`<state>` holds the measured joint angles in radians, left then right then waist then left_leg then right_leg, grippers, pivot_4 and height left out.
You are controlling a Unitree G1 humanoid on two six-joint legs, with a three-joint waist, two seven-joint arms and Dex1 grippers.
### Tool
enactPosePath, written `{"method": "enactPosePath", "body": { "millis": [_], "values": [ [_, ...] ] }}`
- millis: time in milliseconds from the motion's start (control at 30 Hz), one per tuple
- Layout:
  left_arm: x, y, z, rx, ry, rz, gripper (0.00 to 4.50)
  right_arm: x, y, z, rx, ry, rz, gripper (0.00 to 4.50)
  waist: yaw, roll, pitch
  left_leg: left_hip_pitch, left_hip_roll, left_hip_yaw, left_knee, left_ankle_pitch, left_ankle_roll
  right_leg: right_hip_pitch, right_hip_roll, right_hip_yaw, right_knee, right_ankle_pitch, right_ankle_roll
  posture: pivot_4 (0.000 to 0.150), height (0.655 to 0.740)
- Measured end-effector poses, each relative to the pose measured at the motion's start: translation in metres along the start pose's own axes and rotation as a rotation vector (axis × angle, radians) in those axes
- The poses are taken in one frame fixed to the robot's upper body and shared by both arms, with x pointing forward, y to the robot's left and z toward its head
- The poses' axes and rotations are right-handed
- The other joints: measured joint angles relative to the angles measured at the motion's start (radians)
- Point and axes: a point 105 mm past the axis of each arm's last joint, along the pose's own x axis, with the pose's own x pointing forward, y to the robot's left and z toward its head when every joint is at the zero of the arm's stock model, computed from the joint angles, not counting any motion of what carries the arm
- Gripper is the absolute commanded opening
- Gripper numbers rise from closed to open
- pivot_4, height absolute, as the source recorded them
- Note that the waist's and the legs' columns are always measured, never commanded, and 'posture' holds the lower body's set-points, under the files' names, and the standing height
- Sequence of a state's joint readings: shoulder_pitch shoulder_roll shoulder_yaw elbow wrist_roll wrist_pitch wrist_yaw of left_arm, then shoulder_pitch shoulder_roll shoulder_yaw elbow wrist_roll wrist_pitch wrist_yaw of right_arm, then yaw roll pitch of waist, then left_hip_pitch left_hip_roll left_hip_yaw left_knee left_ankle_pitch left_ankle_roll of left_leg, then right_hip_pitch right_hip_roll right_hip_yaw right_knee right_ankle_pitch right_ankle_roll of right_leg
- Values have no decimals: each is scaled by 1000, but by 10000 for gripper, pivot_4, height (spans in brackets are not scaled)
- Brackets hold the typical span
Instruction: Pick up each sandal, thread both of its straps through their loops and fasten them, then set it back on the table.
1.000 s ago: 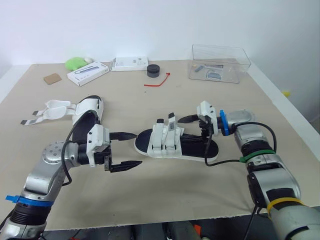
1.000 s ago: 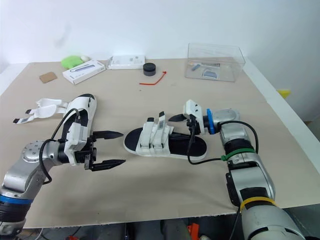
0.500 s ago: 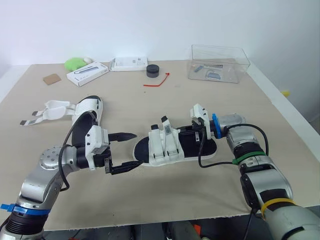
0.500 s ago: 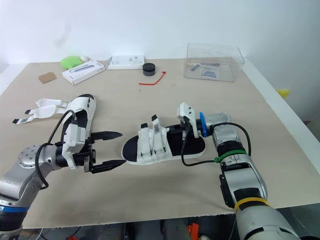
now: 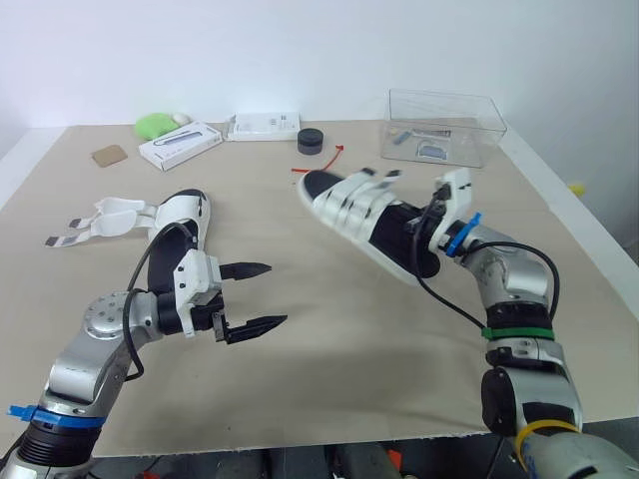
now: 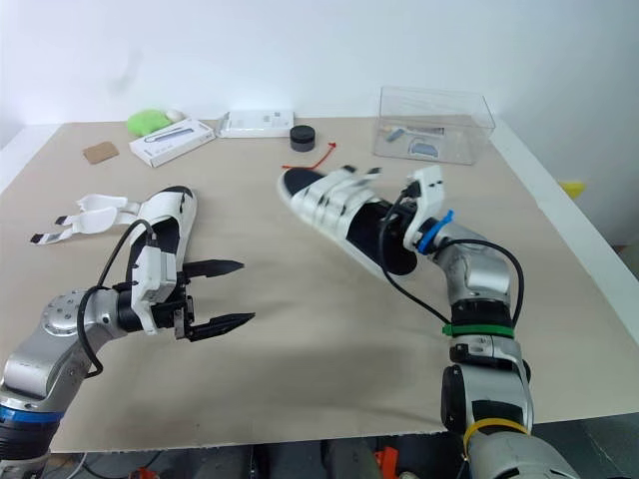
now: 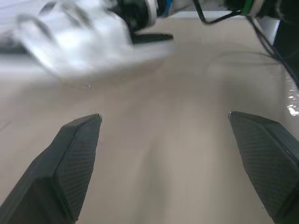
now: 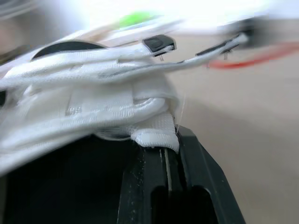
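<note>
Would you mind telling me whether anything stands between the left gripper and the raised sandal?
Nothing visible does. The open left gripper faces the raised sandal, held by the right gripper, with only air above the table between them. The other sandal lies off that line.

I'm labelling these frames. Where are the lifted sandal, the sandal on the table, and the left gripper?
lifted sandal (image 5: 351, 200), left eye view, on its white straps.
sandal on the table (image 5: 185, 214), left eye view, on its far end.
left gripper (image 5: 278, 293), left eye view, midway between its open fingertips.
</note>
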<state>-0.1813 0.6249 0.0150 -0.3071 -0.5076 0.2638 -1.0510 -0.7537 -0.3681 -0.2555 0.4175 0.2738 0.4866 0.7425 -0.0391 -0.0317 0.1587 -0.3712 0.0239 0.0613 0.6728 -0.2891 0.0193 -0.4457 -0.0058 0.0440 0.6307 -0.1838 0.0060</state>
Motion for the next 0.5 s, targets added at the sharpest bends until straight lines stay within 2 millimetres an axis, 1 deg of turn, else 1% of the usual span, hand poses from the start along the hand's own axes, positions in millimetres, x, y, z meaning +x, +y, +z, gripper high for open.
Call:
{"method": "enactPosePath", "body": {
  "millis": [33, 100, 133, 200, 300, 367, 500],
  "values": [
    [1, 0, -1, -3, -4, 3, 45000, -4, -7, -2, 22, -14, -85, 775, 0, 0, 0, 0, 0, 0, 0, 0, 0, 0, 0, 0, 0, 0, 0, 1500, 7400],
    [2, 2, -2, -3, -5, 5, 45000, -19, -20, -14, 87, -27, -313, 775, 0, 0, 0, -4, 0, 2, 0, 0, -2, -5, 0, 2, 1, 0, 0, 1500, 7400],
    [3, 3, -2, 3, -6, 6, 45000, -24, -24, -22, 110, -15, -385, 775, -1, 0, 0, -5, 0, 2, 0, 1, -3, -7, 0, 3, 2, 0, 1, 1500, 7400],
    [6, 4, 0, 16, -13, 3, 45000, -30, -27, -31, 140, -8, -484, 775, -5, 0, 0, -8, -1, 4, 0, 2, -5, -12, 0, 5, 4, 0, 1, 1500, 7400],
    [8, 7, 2, 28, -20, 4, 45000, -37, -32, -32, 167, -23, -605, 775, -8, 0, 0, -8, -1, 5, 0, 3, -7, -14, 1, 7, 6, 1, 2, 1500, 7400],
    [10, 7, 0, 24, -23, 8, 45000, -40, -36, -34, 186, -26, -688, 775, -8, 0, 0, -8, -1, 5, 0, 3, -7, -13, 4, 7, 6, 1, 2, 1500, 7400],
    [15, 4, -3, 19, -29, -6, 45000, -41, -37, -35, 187, -30, -735, 775, -8, 0, 0, -8, -1, 6, 0, 4, -7, -13, 5, 7, 6, 1, 2, 1500, 7400]
  ]
}}
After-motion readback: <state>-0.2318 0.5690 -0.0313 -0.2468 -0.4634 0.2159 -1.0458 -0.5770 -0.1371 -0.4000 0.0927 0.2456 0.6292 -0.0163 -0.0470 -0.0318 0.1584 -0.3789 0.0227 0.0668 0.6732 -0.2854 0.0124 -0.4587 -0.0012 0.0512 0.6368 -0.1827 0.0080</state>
